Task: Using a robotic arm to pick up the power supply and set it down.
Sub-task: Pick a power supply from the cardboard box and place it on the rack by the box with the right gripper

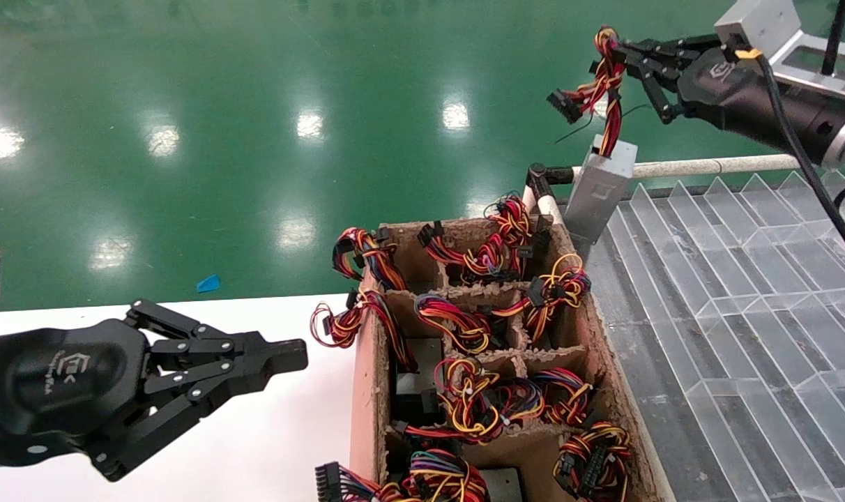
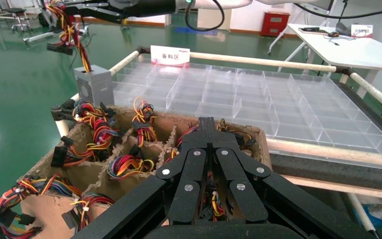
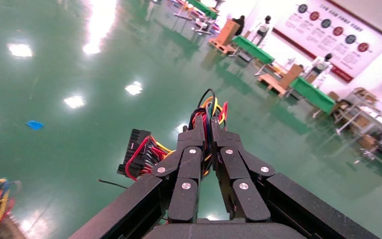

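Up high at the far right, right end effector (image 1: 614,59) clamped on the wire bundle (image 1: 607,90) of the power supply (image 1: 599,188), grey box dangling tilted by its wires over the far corner of the clear divided tray (image 1: 729,279), just beyond the cardboard crate (image 1: 367,390) of more wired units. Low at the left, left end effector (image 1: 293,355) over the white counter (image 1: 255,432), fingers pressed together, gripping nothing.
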Controlling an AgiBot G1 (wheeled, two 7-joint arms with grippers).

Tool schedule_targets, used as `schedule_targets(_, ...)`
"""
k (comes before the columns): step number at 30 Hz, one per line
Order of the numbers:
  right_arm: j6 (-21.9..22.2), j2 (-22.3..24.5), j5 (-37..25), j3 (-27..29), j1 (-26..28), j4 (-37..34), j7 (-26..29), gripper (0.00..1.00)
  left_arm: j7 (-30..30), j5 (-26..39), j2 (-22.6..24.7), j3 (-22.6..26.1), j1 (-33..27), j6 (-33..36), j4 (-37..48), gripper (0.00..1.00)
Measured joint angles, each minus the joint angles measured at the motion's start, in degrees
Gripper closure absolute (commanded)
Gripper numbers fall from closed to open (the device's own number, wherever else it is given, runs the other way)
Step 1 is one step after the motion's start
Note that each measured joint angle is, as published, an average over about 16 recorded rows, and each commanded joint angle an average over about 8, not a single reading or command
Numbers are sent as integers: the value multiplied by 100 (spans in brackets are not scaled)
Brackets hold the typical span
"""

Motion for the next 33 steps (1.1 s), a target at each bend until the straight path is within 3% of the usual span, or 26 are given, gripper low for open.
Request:
schedule_targets(23,426,-500,15,10,-147,-51,-306,98,0,0,0,0,0,0,0,100)
schedule_targets(31,454,-495,0,-1,-149,-67,-293,0,0,0,0,0,0,0,0,100)
schedule_targets(33,448,-486,2,1,-146,-68,-282,0,0,0,0,0,0,0,0,100)
